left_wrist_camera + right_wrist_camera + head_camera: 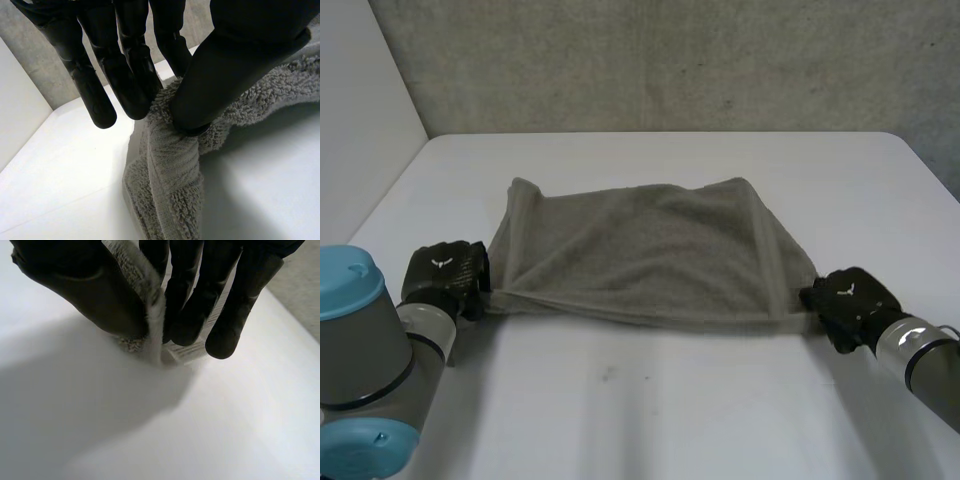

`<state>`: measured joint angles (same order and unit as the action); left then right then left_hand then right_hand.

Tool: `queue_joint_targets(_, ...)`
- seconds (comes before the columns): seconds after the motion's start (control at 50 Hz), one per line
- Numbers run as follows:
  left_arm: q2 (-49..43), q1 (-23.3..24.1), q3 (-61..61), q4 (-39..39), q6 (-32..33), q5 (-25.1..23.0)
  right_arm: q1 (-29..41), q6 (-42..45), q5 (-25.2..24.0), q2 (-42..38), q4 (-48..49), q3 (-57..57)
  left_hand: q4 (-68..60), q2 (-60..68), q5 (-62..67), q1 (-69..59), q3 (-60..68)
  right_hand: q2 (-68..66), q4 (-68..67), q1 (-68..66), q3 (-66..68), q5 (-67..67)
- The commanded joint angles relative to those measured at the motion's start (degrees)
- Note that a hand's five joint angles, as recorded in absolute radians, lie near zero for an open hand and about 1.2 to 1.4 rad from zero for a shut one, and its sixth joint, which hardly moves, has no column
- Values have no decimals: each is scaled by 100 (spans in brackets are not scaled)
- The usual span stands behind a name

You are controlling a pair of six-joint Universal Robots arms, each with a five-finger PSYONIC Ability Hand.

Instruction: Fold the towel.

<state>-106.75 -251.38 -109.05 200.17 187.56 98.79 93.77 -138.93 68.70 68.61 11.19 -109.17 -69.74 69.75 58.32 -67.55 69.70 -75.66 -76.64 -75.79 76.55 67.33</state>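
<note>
Grey towel on white desk, stretched between hands. Left hand: fingers and thumb pinch near left corner. Right hand pinches near right corner. Towel probably soft, light, limp (middle will sag); corners best hold.

Left hand: matte black, boxy across the back, with a small white winged mark. Right hand: another black shell, another white mark. At the near left, a fat grey joint sits between light-blue caps. The right arm is a grey tube with white marks by the wrist. Up close, the fingers are smooth, black and round-tipped.
</note>
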Motion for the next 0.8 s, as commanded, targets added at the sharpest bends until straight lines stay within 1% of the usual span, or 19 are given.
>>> queue_joint_targets(0.02,-12,1,-82,-4,0,-18,-210,-679,82,486,305,1,-339,337,481,-558,343,-434,-336,-421,345,267)
queue_joint_targets(0.04,-21,1,-99,-4,9,-70,-271,-740,82,608,305,1,810,-812,-669,591,-807,-434,-336,-421,345,267)
queue_joint_targets(0.06,-21,1,-99,-4,9,-70,-271,-741,82,609,305,1,822,-823,-680,602,-818,-434,-336,-421,345,267)
queue_joint_targets(0.08,-21,1,-134,-4,9,-157,-341,-767,73,688,305,1,1471,-1473,-1330,1252,-1468,-434,-336,-421,345,267)
queue_joint_targets(0.1,-30,1,-178,-4,9,-263,-428,-776,38,714,314,-8,1728,-1729,-1586,1508,-1724,-434,-336,-421,345,267)
queue_joint_targets(0.12,-30,1,-178,-4,9,-264,-429,-776,38,715,314,-8,1730,-1732,-1588,1511,-1727,-434,-336,-421,345,267)
queue_joint_targets(0.16,-21,1,-240,-13,9,-491,-604,-767,12,723,270,10,1981,-1982,-1839,1762,-1977,-434,-336,-421,345,267)
queue_joint_targets(0.26,5,-8,-336,-39,18,-694,-711,-688,38,706,252,45,2000,-2001,-1858,1780,-1996,-434,-336,-421,345,267)
queue_joint_targets(0.44,32,-78,-433,-21,18,-703,-711,-670,12,644,252,54,1983,-1984,-1841,1763,-1979,-434,-336,-421,345,267)
queue_joint_targets(0.48,32,-148,-433,-30,26,-703,-693,-670,12,644,252,36,1916,-1917,-1774,1696,-1912,-434,-336,-421,345,267)
queue_joint_targets(0.6,-21,-149,-424,-39,132,-703,-702,-679,20,680,243,54,1747,-1748,-1605,1528,-1743,-434,-336,-421,345,267)
queue_joint_targets(0.64,-38,-157,-442,-39,481,-703,-719,-688,29,714,235,63,928,-930,-787,709,-925,-434,-336,-421,345,267)
queue_joint_targets(0.66,-38,-157,-442,-39,483,-703,-719,-688,29,715,235,63,923,-924,-781,704,-919,-434,-336,-421,345,267)
queue_joint_targets(0.7,-21,-192,-451,-48,921,-677,-737,-697,64,723,235,89,-199,198,341,-418,203,-434,-336,-421,345,267)
queue_joint_targets(0.72,-21,-193,-451,-48,923,-677,-737,-697,64,723,235,89,-204,203,346,-423,208,-434,-336,-421,345,267)
queue_joint_targets(0.74,31,-245,-477,-48,1114,-668,-746,-697,90,732,243,98,-820,819,962,-1040,824,-434,-336,-421,345,267)
queue_joint_targets(0.76,32,-245,-477,-48,1116,-668,-746,-697,91,732,243,98,-827,825,968,-1046,830,-434,-336,-421,345,267)
queue_joint_targets(0.8,119,-333,-591,-48,1414,-685,-798,-714,99,802,226,98,-1026,1025,1168,-1245,1030,-434,-336,-421,345,267)
